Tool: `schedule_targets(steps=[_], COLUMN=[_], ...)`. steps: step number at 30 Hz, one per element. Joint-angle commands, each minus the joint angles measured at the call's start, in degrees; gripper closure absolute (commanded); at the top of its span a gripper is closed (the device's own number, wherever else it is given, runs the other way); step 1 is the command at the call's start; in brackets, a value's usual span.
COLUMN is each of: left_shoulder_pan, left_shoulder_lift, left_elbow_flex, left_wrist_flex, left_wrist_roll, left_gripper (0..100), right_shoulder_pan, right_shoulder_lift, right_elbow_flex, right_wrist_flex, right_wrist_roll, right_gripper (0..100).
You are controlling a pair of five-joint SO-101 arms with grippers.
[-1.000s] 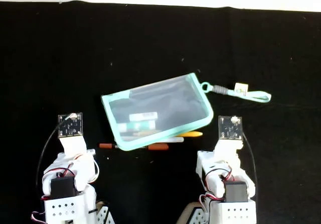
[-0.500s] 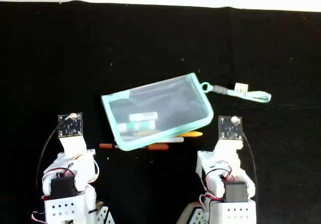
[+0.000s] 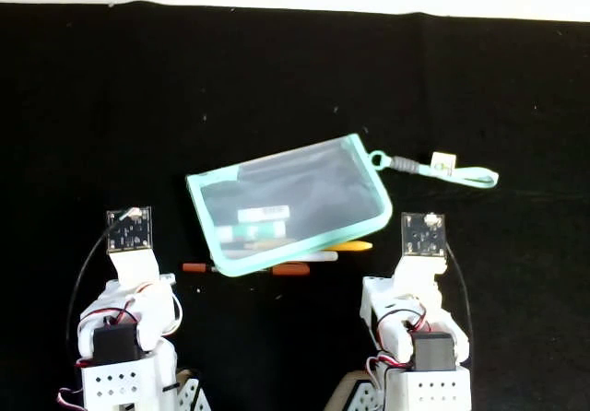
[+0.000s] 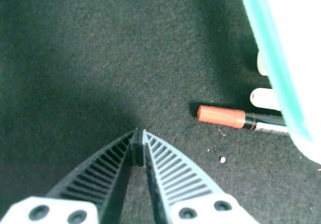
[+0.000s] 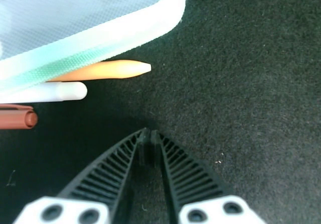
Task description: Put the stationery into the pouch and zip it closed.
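Note:
A clear mesh pouch (image 3: 290,204) with a mint-green rim lies tilted in the middle of the black table, small items showing inside it. Pens stick out from under its near edge: a red-capped pen (image 3: 195,267), a white pen (image 3: 318,256) and an orange one (image 3: 350,245). My left gripper (image 4: 137,136) is shut and empty over bare cloth, a short way from the red-capped pen (image 4: 235,118). My right gripper (image 5: 148,135) is shut and empty, near the orange pen (image 5: 108,69), the white pen (image 5: 60,91) and a brown-red pen tip (image 5: 17,117), just off the pouch's corner (image 5: 150,23).
The pouch's wrist strap (image 3: 438,169) with a small tag trails off to the right. Both arm bases (image 3: 124,356) (image 3: 415,346) stand at the near edge. Black cloth (image 3: 295,79) covers the table; a white strip runs along the far edge.

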Motion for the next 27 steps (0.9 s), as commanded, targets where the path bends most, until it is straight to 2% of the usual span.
schedule_targets(steps=[1,27], left_shoulder_pan=[0.84,2.33], left_shoulder_lift=[-0.31,-0.31], left_elbow_flex=[0.84,0.84], left_wrist_flex=[0.35,0.35], left_wrist_roll=[0.26,0.18], left_gripper=[99,99], right_shoulder_pan=[0.57,0.57], right_shoulder_lift=[-0.57,-0.57], right_elbow_flex=[7.69,7.69], right_wrist_flex=[0.31,0.31], right_wrist_roll=[-0.62,-0.53], right_gripper=[99.2,99.2])
